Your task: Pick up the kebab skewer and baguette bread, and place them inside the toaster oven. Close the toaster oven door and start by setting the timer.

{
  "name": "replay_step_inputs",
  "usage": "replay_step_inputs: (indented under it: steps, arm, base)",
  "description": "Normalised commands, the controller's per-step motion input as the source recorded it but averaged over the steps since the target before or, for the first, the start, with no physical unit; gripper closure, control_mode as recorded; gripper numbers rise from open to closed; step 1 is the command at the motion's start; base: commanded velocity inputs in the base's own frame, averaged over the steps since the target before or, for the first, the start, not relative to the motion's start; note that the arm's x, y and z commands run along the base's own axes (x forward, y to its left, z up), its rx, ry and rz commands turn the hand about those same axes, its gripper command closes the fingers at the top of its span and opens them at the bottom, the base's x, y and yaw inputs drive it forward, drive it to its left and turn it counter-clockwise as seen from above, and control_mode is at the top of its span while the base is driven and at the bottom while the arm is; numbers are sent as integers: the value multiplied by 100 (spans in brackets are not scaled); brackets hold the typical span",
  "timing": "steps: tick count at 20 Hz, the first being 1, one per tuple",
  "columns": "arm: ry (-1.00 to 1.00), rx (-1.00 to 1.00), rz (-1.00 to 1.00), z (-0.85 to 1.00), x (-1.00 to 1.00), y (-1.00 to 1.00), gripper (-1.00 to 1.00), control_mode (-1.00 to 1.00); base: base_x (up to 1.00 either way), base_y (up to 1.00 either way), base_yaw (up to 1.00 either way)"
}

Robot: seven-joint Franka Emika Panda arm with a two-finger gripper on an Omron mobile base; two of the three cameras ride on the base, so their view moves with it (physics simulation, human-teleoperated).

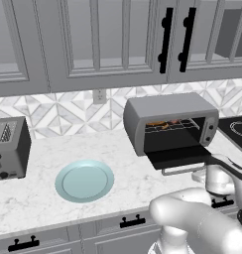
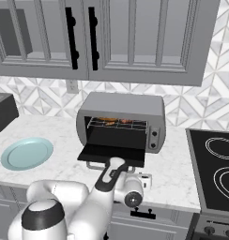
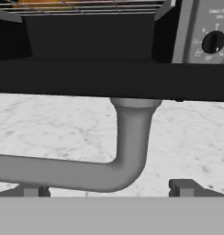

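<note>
A pale blue plate (image 1: 84, 180) lies on the marble counter (image 1: 38, 191) near a grey slot toaster (image 1: 10, 148).

The toaster oven (image 1: 167, 116) is smooth grey metal with a dull sheen; its door (image 2: 114, 153) is dark and matt, the handle (image 3: 86, 172) satin grey metal; the worktop (image 1: 38, 191) is pale veined marble; the plate (image 1: 84, 180) glossy pale-blue glaze

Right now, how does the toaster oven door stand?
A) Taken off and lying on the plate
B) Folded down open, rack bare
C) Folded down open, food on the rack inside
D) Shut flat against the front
C: the toaster oven door lies folded down in front of the toaster oven, and orange and reddish-brown food sits on the wire rack inside; the gripper stands open at the door's handle.
</note>
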Motion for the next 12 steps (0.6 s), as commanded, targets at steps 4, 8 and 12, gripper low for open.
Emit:
replay_step_inputs:
  steps: [4,8,12]
  arm:
    - [0,0,-5,-9,24,0,-100,-100]
    - [0,0,-8,0,11,0,-100,-100]
    - [0,0,-7,27,1,0,-100,-100]
  base:
    - [0,0,0]
    - [0,0,0]
    - [0,0,0]
